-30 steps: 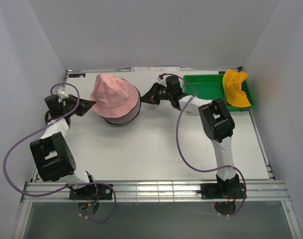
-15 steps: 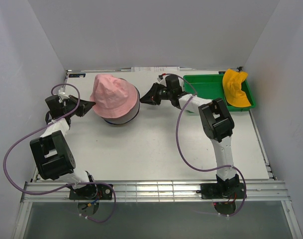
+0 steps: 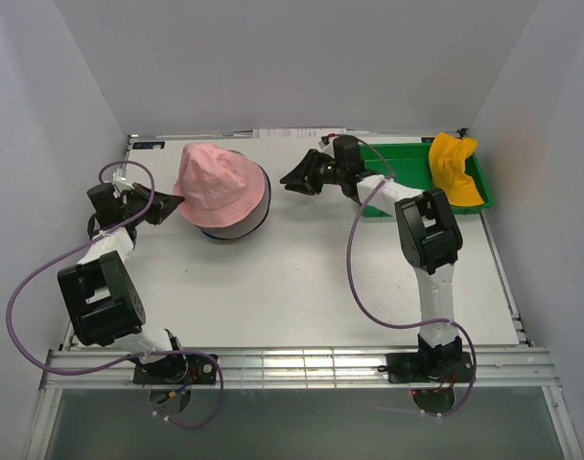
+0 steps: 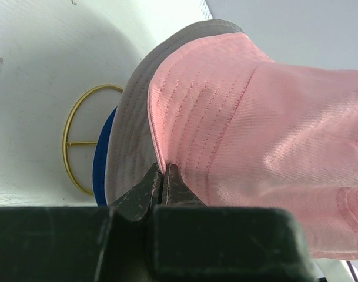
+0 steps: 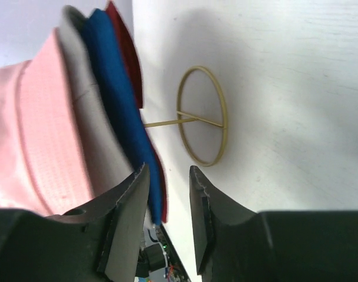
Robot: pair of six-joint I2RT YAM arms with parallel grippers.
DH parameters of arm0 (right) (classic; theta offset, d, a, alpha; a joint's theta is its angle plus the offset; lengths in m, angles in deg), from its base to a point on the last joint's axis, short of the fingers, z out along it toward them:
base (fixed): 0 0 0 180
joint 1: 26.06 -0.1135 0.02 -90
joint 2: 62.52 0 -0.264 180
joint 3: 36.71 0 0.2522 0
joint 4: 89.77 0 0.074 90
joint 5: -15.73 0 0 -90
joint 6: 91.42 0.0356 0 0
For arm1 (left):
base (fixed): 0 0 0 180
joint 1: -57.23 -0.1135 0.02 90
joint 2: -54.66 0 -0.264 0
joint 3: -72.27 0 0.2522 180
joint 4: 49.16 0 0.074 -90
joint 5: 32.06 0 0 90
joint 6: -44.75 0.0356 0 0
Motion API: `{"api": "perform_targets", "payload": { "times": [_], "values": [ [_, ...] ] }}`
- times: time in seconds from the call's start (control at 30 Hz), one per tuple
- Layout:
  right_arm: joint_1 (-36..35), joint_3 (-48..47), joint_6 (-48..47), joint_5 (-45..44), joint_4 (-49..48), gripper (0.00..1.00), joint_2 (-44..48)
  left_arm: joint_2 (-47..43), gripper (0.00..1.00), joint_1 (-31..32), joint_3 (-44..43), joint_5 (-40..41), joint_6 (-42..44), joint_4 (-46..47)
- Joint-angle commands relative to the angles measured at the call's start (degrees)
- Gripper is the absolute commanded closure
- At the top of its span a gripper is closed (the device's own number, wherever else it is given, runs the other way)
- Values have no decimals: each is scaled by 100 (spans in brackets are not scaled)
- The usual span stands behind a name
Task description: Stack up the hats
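White tabletop within pale enclosing walls, seen from above and from both wrists. Four hats sit nested as one pile at the rear left: the pink hat on top, then the grey hat, the blue hat and the dark red hat lowest, brims fanned at the edge. The left gripper has its fingers closed together on the pink hat's brim hem, apparently to pin the pile against sliding. The right gripper stands on the pile's opposite side, fingers partly apart with nothing between them. The blue brim lies just beside one finger, and from above the gripper looks clear of the pile. The yellow-orange hat lies draped over the right end of the green tray, well apart from the pile. It is the one hat not yet stacked, and the empty right gripper is the nearer to fetch it. A thin wire ring is the base of the stand under the pile.
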Motion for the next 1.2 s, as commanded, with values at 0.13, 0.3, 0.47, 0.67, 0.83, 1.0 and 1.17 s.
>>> {"api": "perform_targets", "payload": {
  "times": [0.13,0.3,0.47,0.67,0.83,1.0,1.17],
  "values": [
    [-161,40,276,40,-649,60,825,-6,100,-48,-77,221,162,7],
    [-302,-171,338,58,-667,58,702,-23,100,-48,-86,221,145,-2],
    [-390,-285,382,93,-685,53,535,-14,100,-48,-104,221,162,-28],
    [-452,-356,417,84,-702,50,430,-6,100,-48,-95,221,162,-20],
    [-496,-391,470,93,-720,48,342,-23,100,-48,-95,221,162,-28],
    [-548,-435,522,93,-790,48,271,-14,100,-48,-77,221,162,-19],
    [-557,-461,619,101,-878,48,219,-23,100,-48,-77,221,162,-20]
  ]
}}
